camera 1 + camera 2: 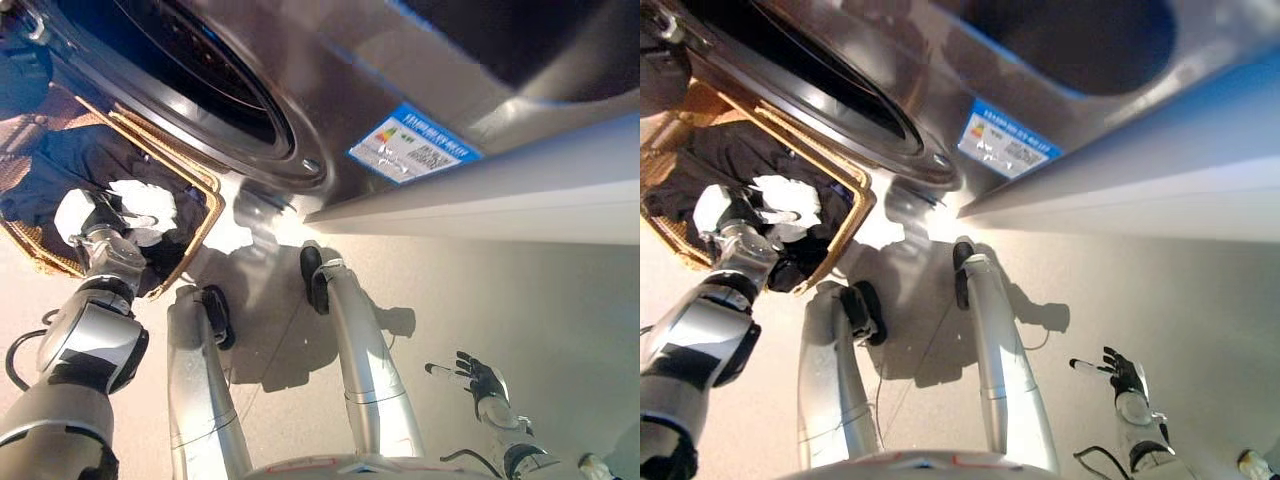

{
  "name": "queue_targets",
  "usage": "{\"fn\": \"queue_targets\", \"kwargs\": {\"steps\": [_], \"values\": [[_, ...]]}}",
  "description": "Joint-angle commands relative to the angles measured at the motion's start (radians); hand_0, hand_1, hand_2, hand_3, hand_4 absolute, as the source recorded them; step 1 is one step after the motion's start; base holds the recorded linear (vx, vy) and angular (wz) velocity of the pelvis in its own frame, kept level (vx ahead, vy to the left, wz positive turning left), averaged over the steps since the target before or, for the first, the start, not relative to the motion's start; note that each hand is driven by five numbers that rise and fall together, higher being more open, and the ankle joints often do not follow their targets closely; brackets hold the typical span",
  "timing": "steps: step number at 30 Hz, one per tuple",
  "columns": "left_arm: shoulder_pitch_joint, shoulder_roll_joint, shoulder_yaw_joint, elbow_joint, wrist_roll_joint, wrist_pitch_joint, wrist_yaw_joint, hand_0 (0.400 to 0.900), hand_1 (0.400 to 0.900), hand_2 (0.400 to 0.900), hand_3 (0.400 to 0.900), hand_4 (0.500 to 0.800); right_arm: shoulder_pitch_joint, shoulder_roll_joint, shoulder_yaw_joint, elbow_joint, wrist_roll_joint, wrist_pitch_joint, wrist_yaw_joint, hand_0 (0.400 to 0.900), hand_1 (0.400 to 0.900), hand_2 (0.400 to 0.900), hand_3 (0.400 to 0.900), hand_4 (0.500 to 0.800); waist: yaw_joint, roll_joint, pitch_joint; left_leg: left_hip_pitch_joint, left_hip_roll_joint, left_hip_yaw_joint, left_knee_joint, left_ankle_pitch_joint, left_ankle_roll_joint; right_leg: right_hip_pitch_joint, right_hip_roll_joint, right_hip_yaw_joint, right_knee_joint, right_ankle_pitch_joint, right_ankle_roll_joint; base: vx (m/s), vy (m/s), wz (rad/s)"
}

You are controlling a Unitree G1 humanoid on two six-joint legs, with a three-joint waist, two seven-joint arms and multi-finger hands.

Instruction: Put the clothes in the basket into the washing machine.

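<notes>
I see my left hand [105, 215] down in the wicker basket [195, 245], fingers closed on a white garment [150, 205] atop dark clothes [60, 165]. The washing machine [330, 90] door ring [215, 135] overhangs the basket. My right hand [1125, 378] hangs spread open over the floor [1160, 290].

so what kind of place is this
Probably a home laundry spot: a front-loading washing machine with a round door opening, and beside it on the pale floor a wicker basket holding dark and white clothes.
</notes>
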Motion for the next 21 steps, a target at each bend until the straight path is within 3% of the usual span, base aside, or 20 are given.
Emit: {"fn": "queue_targets", "kwargs": {"steps": [1, 5, 8, 12, 15, 17, 18, 21], "values": [[-0.032, -0.009, 0.013, 0.005, -0.008, -0.061, 0.021, 0.4, 0.4, 0.4, 0.4, 0.5, 0.034, -0.108, 0.016, 0.07, 0.005, 0.008, -0.044, 0.9, 0.9, 0.9, 0.9, 0.8, -0.047, 0.048, -0.005, 0.142, -0.054, -0.033, -0.166, 0.016, 0.081, 0.146, -0.016, -0.086, -0.244, 0.069, -0.014, 0.01, -0.013, 0.19], [-0.028, -0.019, 0.032, -0.002, -0.017, -0.068, 0.022, 0.4, 0.4, 0.4, 0.4, 0.5, 0.023, -0.109, 0.013, 0.078, -0.008, 0.008, -0.044, 0.9, 0.9, 0.9, 0.9, 0.8, -0.054, 0.048, -0.005, 0.244, -0.057, -0.03, -0.3, 0.065, 0.064, 0.257, -0.032, -0.076, -0.369, 0.107, -0.013, 0.03, -0.027, 0.18], [-0.007, -0.041, 0.083, -0.015, -0.087, -0.099, -0.002, 0.4, 0.4, 0.4, 0.4, 0.5, 0.011, -0.098, 0.015, 0.086, -0.029, 0.011, -0.042, 0.9, 0.9, 0.9, 0.9, 0.8, -0.062, 0.043, -0.012, 0.38, -0.056, -0.022, -0.479, 0.129, 0.044, 0.395, -0.042, -0.073, -0.536, 0.17, -0.004, 0.07, -0.022, 0.08], [0.004, -0.068, 0.175, -0.108, -0.304, -0.174, -0.068, 0.4, 0.4, 0.4, 0.4, 0.5, 0.006, -0.099, -0.005, 0.09, -0.045, 0.011, -0.042, 0.9, 0.9, 0.9, 0.9, 0.8, -0.067, 0.048, -0.019, 0.507, -0.077, -0.012, -0.66, 0.195, 0.031, 0.52, -0.054, -0.072, -0.716, 0.24, 0.017, 0.07, 0.009, 0.07], [0.032, -0.109, 0.272, -0.216, -0.597, -0.258, -0.16, 0.4, 0.4, 0.4, 0.4, 0.5, 0.018, -0.102, -0.042, 0.095, -0.054, 0.01, -0.038, 0.9, 0.9, 0.9, 0.9, 0.8, -0.068, 0.055, -0.022, 0.592, -0.089, -0.005, -0.783, 0.241, 0.02, 0.599, -0.06, -0.073, -0.82, 0.277, 0.03, 0.08, 0.003, 0.15], [0.037, -0.153, 0.3, -0.269, -0.726, -0.297, -0.2, 0.4, 0.4, 0.4, 0.4, 0.5, 0.031, -0.107, -0.064, 0.104, -0.058, 0.016, -0.033, 0.9, 0.9, 0.9, 0.9, 0.8, -0.079, 0.048, -0.028, 0.63, -0.102, 0.006, -0.86, 0.301, 0.017, 0.636, -0.075, -0.076, -0.892, 0.328, 0.032, 0.03, -0.009, 0.14], [0.037, -0.165, 0.296, -0.278, -0.74, -0.299, -0.215, 0.4, 0.4, 0.4, 0.4, 0.5, 0.037, -0.107, -0.069, 0.111, -0.063, 0.021, -0.032, 0.9, 0.9, 0.9, 0.9, 0.8, -0.078, 0.053, -0.032, 0.674, -0.097, 0.0, -0.9, 0.293, 0.009, 0.67, -0.068, -0.075, -0.912, 0.315, 0.039, -0.03, -0.01, 0.12], [0.029, -0.201, 0.303, -0.289, -0.804, -0.313, -0.249, 0.4, 0.4, 0.4, 0.4, 0.5, 0.047, -0.108, -0.08, 0.121, -0.071, 0.024, -0.021, 0.9, 0.9, 0.9, 0.9, 0.8, -0.094, 0.038, -0.042, 0.737, -0.106, 0.021, -1.002, 0.36, 0.004, 0.717, -0.076, -0.071, -0.988, 0.363, 0.039, 0.05, -0.008, -0.04]]}}
